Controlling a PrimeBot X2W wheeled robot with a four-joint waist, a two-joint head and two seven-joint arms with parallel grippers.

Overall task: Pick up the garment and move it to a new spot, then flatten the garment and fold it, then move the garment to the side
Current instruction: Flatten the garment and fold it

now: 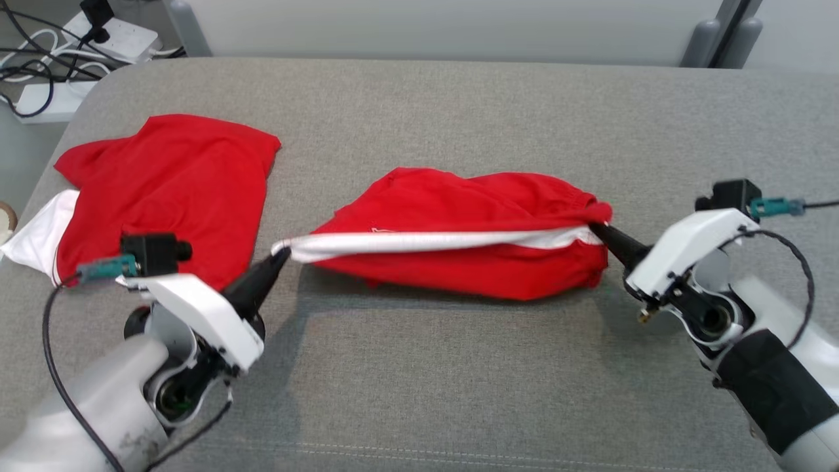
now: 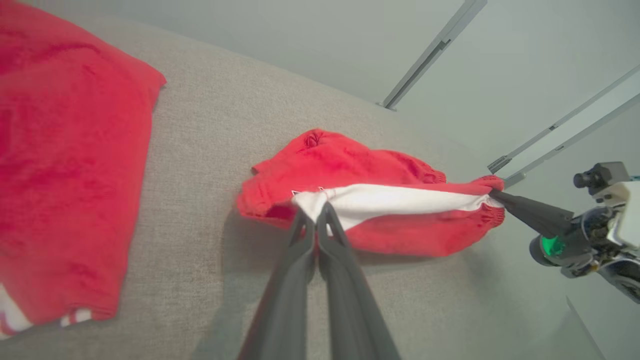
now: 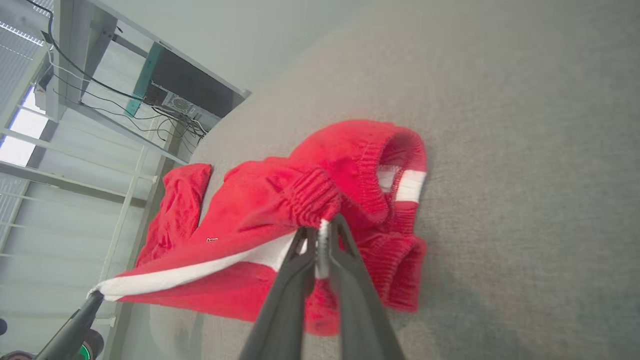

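Note:
A red garment (image 1: 459, 226) with a white stripe and elastic waistband hangs stretched between my two grippers, just above the grey table (image 1: 419, 380). My left gripper (image 1: 283, 254) is shut on the white stripe's left end (image 2: 314, 209). My right gripper (image 1: 595, 229) is shut on the waistband end of the garment (image 3: 322, 231). The stripe runs taut from one gripper to the other, and red cloth sags below it onto the table. In the left wrist view the right gripper (image 2: 495, 194) pinches the far corner.
A second red garment (image 1: 170, 190) with white trim lies flat at the table's left side, close behind my left arm. Cables and power strips (image 1: 78, 46) sit beyond the table's back left corner. Bare grey table spreads in front and to the right.

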